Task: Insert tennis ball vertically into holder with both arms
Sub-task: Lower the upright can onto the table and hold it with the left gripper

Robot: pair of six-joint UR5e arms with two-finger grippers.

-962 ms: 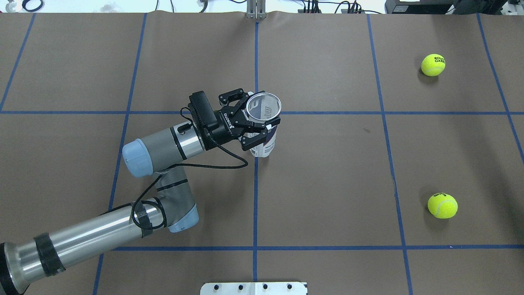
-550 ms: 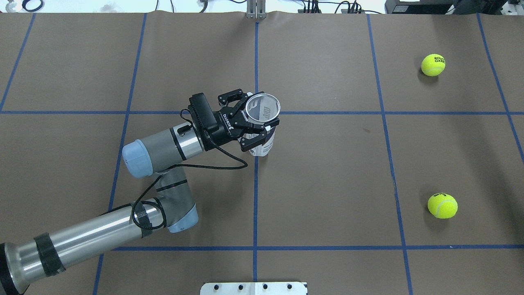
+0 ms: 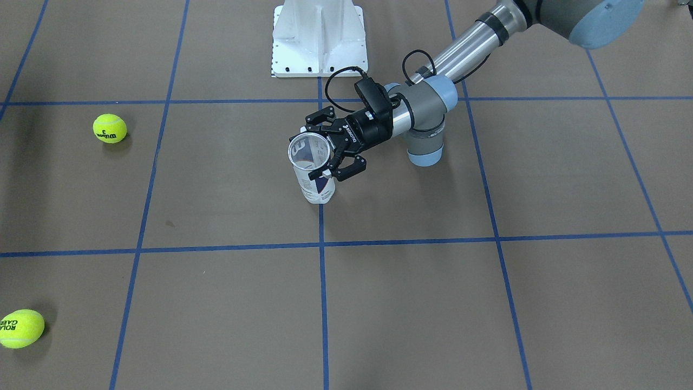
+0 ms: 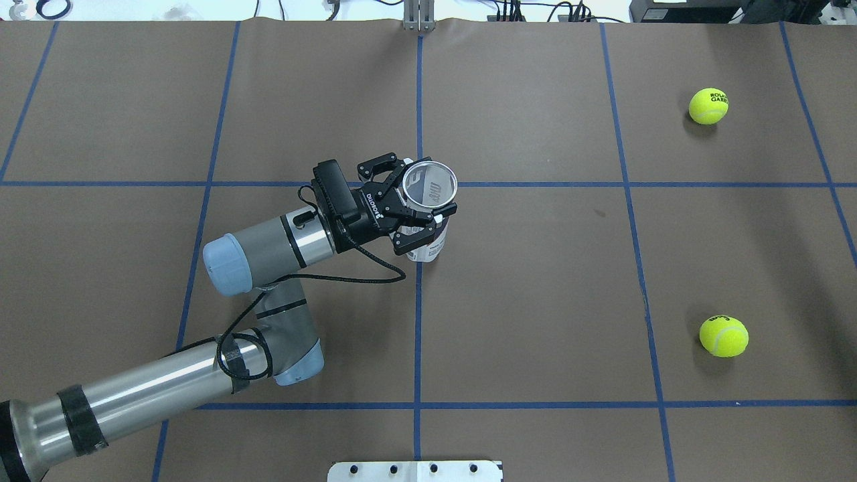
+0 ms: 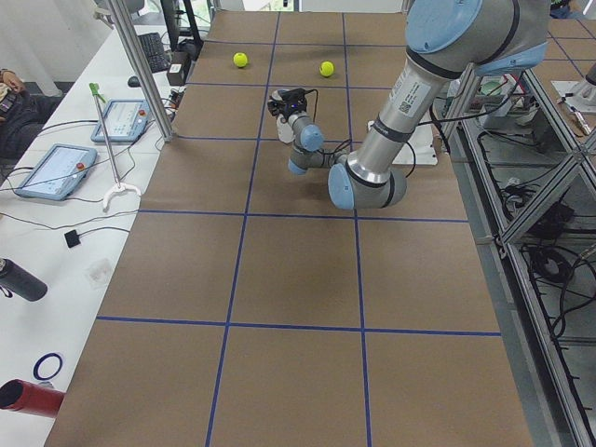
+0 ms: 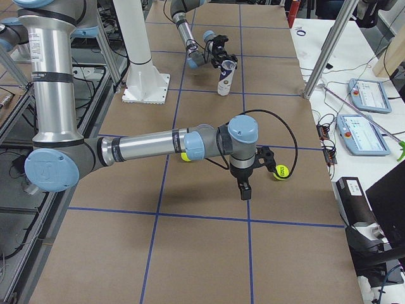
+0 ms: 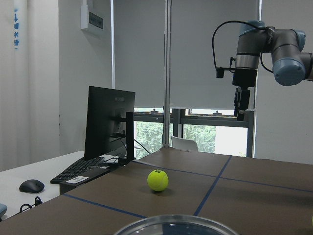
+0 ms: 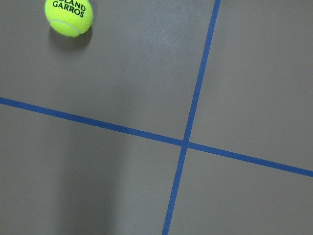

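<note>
The left end effector (image 4: 422,192) has kept the clear plastic cylindrical tennis-ball can (image 4: 432,244) nearly still. It clamps the upright can just below the rim, at the middle of the table (image 4: 535,301). I cannot tell how wide the right end effector (image 6: 245,192) is.

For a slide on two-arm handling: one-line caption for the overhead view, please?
Left gripper grips the clear can at centre; a far tennis ball and a near tennis ball lie at right.
</note>
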